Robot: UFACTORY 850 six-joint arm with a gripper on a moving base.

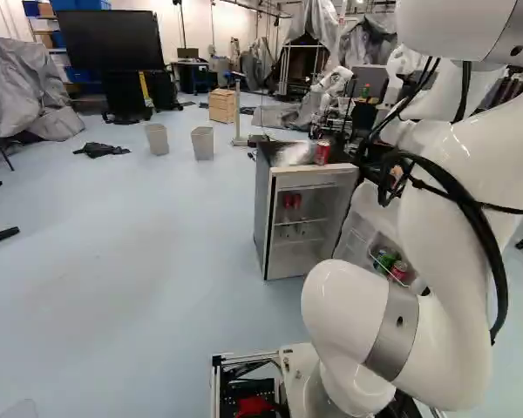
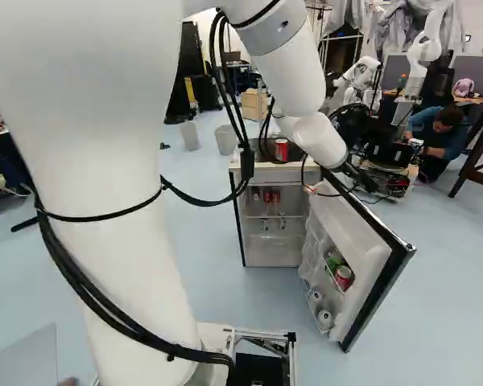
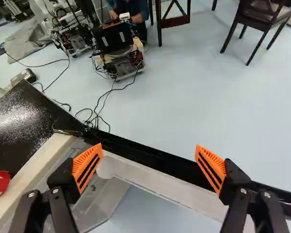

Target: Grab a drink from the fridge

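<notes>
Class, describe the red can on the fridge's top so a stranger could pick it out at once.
Find the small fridge with its door swung open. On its black top stands the red can. It is the only can up there; the other red drinks are lower, inside the fridge and in the door.

Pale blue floor (image 1: 139, 252), white walls (image 1: 216, 22), dark wooden chair (image 3: 264, 14), wooden drawer cabinet (image 1: 222, 105)
</notes>
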